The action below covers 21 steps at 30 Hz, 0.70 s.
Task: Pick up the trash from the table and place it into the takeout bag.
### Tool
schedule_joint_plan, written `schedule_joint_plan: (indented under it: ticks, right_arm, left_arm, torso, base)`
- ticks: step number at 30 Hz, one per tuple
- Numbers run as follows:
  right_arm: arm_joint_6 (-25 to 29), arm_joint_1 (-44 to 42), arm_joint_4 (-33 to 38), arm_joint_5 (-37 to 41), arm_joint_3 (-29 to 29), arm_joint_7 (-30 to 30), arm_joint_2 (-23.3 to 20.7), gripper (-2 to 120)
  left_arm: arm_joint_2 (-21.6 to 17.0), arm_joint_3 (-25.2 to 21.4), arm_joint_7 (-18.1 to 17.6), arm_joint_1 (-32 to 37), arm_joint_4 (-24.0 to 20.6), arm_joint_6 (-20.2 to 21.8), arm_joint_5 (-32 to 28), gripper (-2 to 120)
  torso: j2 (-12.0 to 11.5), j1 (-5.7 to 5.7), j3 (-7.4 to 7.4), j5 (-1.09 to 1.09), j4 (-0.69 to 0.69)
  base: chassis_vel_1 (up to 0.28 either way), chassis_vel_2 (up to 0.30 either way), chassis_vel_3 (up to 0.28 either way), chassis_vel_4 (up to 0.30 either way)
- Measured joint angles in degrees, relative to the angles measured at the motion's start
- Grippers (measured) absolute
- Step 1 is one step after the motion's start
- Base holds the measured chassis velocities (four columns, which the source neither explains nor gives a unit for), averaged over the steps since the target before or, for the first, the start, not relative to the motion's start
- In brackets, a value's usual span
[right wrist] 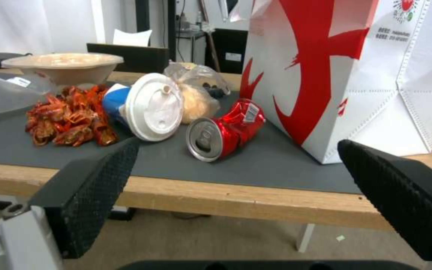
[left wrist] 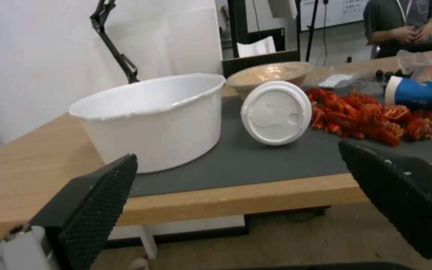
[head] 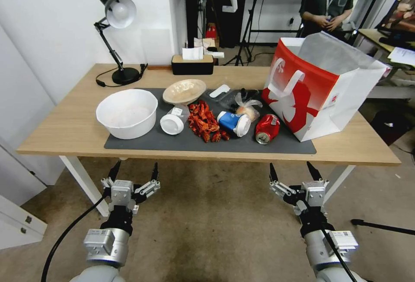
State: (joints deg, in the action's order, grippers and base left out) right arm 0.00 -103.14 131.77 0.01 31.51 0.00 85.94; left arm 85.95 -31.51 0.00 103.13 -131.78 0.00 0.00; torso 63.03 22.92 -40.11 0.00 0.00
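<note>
The trash lies on the table's (head: 69, 131) dark mat: a crushed red can (head: 266, 128) (right wrist: 224, 130), a blue cup with a white lid (head: 234, 122) (right wrist: 146, 107), a knotted clear bag (head: 247, 108) (right wrist: 196, 92), a pile of red shells (head: 205, 121) (left wrist: 371, 116) (right wrist: 68, 120), a white-lidded clear cup (head: 173, 121) (left wrist: 276, 112) and a beige bowl (head: 184, 90) (left wrist: 268, 77) (right wrist: 63, 65). The takeout bag (head: 322, 87) (right wrist: 356, 71) stands open at the table's right end. Both my left gripper (head: 133, 172) (left wrist: 236, 187) and right gripper (head: 293, 172) (right wrist: 236, 176) hang open in front of the table, holding nothing.
A large white tub (head: 127, 112) (left wrist: 153, 118) sits on the mat's left part. At the back of the table stand a black desk lamp (head: 116, 40) and a dark tissue box (head: 192, 64). A white lid and clear tray (head: 222, 93) lie behind the shells.
</note>
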Motion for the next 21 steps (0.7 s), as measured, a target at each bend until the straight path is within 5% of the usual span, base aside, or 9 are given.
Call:
schedule_joint_plan:
  ticks: [21]
  right_arm:
    - [0.00,0.00,0.00,0.00,0.00,0.00,0.00,100]
  left_arm:
    - [0.00,0.00,0.00,0.00,0.00,0.00,0.00,100]
  torso:
    - [0.00,0.00,0.00,0.00,0.00]
  base:
    - [0.000,0.000,0.000,0.000]
